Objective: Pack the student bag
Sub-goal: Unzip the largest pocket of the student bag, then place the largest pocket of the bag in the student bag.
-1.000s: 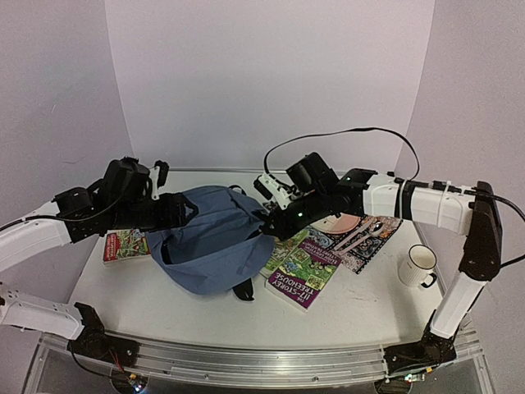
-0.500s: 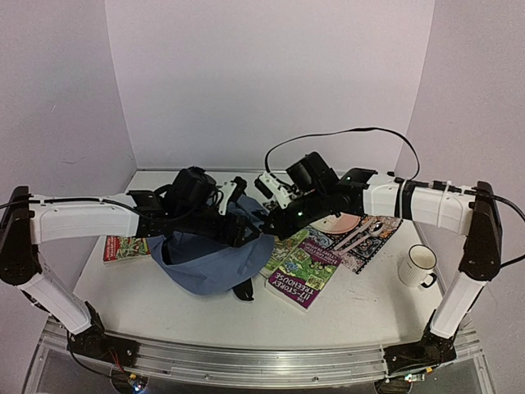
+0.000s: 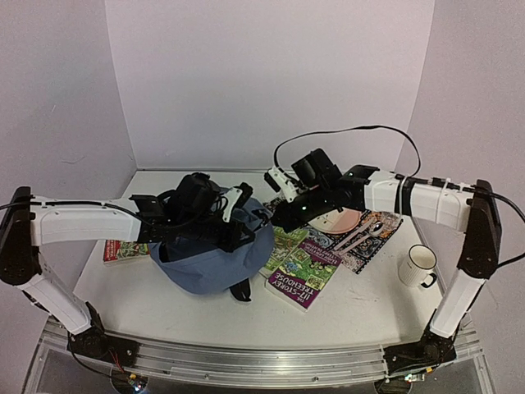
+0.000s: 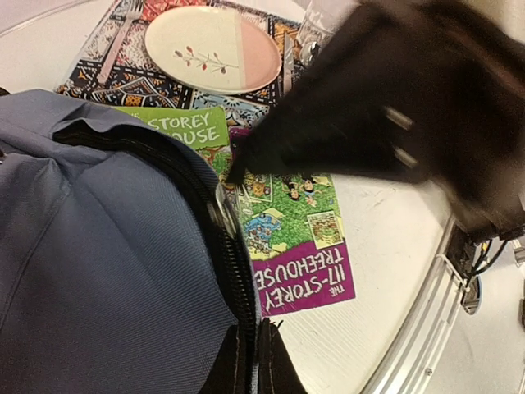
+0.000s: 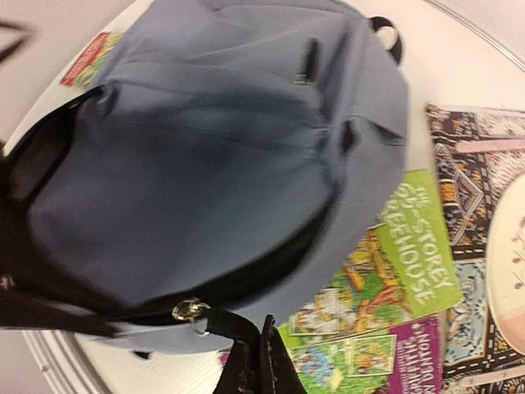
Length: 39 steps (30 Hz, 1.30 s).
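top external: we see left gripper (image 4: 250, 332) clamped on student bag (image 3: 205, 267) zipper rim (image 4: 221, 222), right gripper (image 5: 253, 345) (bag's side nearest books (image 3: 303, 275)) pinched shut on pull tab (image 5: 217, 322).

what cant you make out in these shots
Student bag interior: top view, left arm covers the opening; right wrist view, just dark.
Red book title: top view, too small, arm overlaps.
Left end effector grip: left wrist view, fingers cut off by bottom edge.
Right end effector: same, right wrist view.
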{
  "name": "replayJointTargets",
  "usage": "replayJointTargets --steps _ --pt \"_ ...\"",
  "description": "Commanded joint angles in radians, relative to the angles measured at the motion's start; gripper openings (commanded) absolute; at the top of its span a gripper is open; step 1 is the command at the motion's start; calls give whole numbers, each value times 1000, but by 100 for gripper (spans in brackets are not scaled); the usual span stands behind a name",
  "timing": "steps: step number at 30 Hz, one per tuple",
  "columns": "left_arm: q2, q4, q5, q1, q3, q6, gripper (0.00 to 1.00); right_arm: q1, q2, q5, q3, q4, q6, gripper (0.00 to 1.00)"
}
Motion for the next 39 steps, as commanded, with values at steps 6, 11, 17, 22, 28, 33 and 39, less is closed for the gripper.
replayJointTargets --steps 6,11,17,22,28,33,39 --pt "-254 -76 24 -99 -93 0 0 -186 223 96 205 0 -10 0" --pt "-317 -83 13 -148 -127 -31 0 -203 370 42 361 -1 -16 0" --pt "-271 -79 -66 -152 -115 -80 0 -201 394 -140 408 20 0 0" --pt "-180 -78 -221 -152 -58 -133 4 -200 320 -165 353 23 15 31" --pt "-98 -79 -281 -150 -1 -193 42 -199 103 -119 137 39 101 52" --pt "-61 -119 -285 -150 42 -206 65 -188 -77 -119 -91 100 225 58" --pt "-4 -191 -277 -149 82 -182 72 -112 -190 -173 -283 191 403 67"
